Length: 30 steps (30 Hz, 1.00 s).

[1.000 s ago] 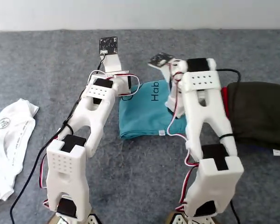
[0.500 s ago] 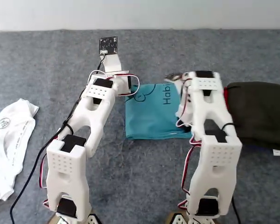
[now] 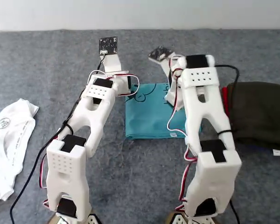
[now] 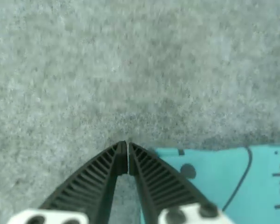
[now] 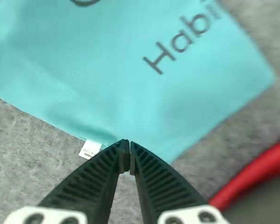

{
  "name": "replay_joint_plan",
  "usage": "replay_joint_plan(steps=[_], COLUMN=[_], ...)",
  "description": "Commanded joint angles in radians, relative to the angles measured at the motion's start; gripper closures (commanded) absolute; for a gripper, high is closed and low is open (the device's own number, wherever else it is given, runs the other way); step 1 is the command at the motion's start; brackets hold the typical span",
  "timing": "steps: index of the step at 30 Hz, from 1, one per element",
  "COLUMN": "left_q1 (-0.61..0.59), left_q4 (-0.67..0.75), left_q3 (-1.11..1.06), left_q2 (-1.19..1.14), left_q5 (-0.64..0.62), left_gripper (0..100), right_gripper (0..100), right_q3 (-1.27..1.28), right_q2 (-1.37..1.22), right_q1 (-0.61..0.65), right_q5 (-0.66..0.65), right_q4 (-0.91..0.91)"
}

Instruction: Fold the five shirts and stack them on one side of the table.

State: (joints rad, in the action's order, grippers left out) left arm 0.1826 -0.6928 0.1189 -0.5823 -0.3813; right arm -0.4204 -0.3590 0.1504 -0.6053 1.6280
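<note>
Teal shirt (image 3: 151, 112), mid-carpet, folded: likely soft, light, limp; best pinched at a corner or folded edge. Left gripper (image 4: 127, 156), right gripper (image 5: 125, 156): fingers pressed together, empty.

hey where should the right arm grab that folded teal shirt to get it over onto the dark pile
Probably the teal shirt's edge by the white tag, coming in low from the bare carpet beside it. The shirt lies flat and folded, so only its edges offer layers to pinch. The right claw, shut now, hangs right over that edge, on the dark pile's side.
</note>
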Motion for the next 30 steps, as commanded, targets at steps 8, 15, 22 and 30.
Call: replay_joint_plan(steps=[8,15,22,30], left_q1=[0.048,0.164,0.06,0.04], left_q4=[-0.258,-0.258,-0.261,-0.305], left_q3=[0.064,0.042,0.255,0.378], left_q2=[0.371,0.207,-0.094,-0.176], left_q5=[-0.002,-0.002,-0.008,-0.006], left_gripper=[99,99,99,99], right_gripper=[98.7,98.7,98.7,98.7], right_q3=[-0.032,0.02,0.129,0.146], right_q2=[0.185,0.211,0.208,0.208], right_q1=[-0.133,-0.225,-0.208,-0.213], right_q5=[0.008,0.009,0.011,0.011], right_q4=[0.168,0.165,0.162,0.16])
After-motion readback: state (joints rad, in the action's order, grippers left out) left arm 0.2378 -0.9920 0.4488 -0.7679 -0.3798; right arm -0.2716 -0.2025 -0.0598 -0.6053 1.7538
